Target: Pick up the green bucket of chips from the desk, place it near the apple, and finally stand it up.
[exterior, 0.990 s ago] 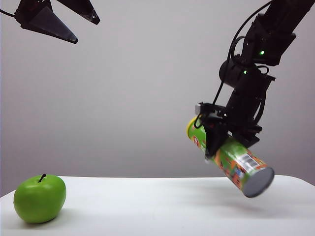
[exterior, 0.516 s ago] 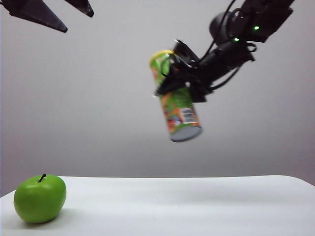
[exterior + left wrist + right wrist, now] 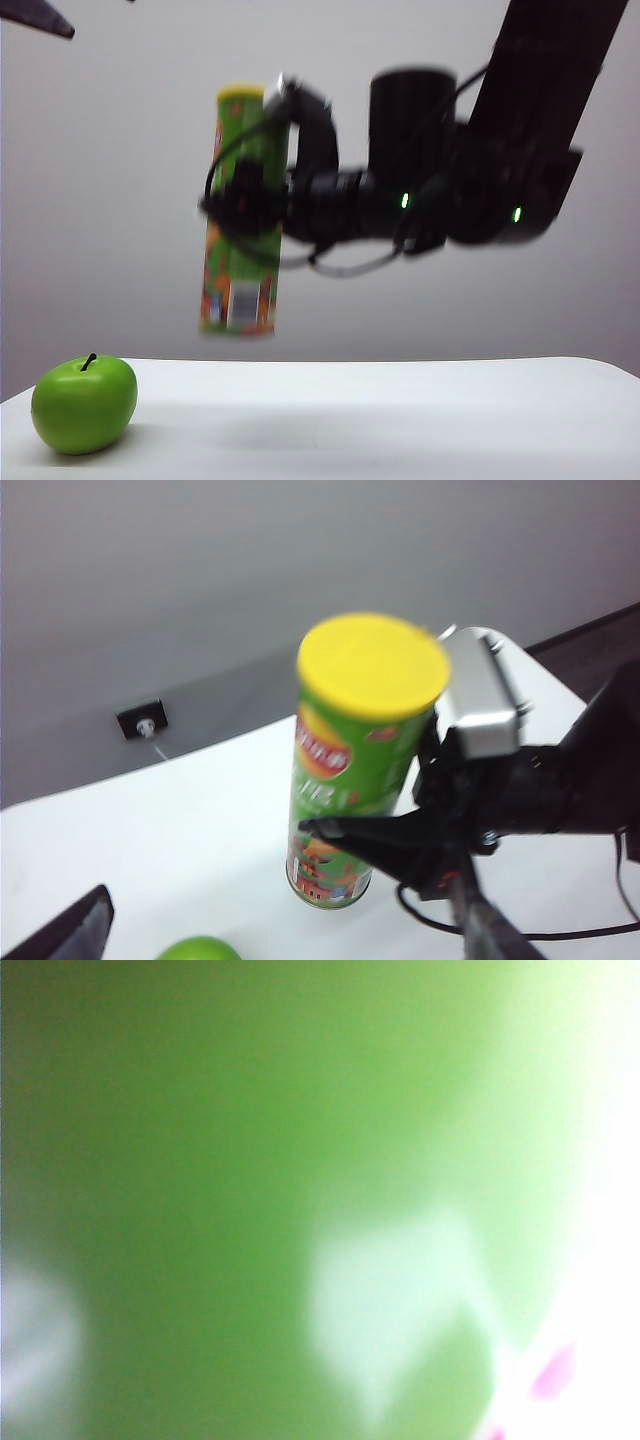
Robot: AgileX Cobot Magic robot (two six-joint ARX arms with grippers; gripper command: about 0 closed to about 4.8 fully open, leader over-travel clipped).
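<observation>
Two grippers are in view, and we record each in turn. Our right gripper (image 3: 245, 205) reaches in level from the right of the exterior view and is clamped on the green bucket of chips (image 3: 240, 215) at about mid-height, its dark fingers (image 3: 360, 838) pressing the can wall on either side. We find the can upright in the air, yellow lid up and barcode end down, clear of the desk (image 3: 400, 410) with open space under its base. It hangs above the left part of the tabletop, inboard of the apple (image 3: 84, 403) and not touching it. The apple sits near the left edge of the tabletop, stem up. Our right wrist view shows only a blurred green surface filling the frame, so nothing further can be read there. Our left gripper (image 3: 35, 14) is high at the upper left of the exterior view, well apart from the can; two dark fingertips show in its own wrist view, and we take its jaws as spread wide with nothing between them.
</observation>
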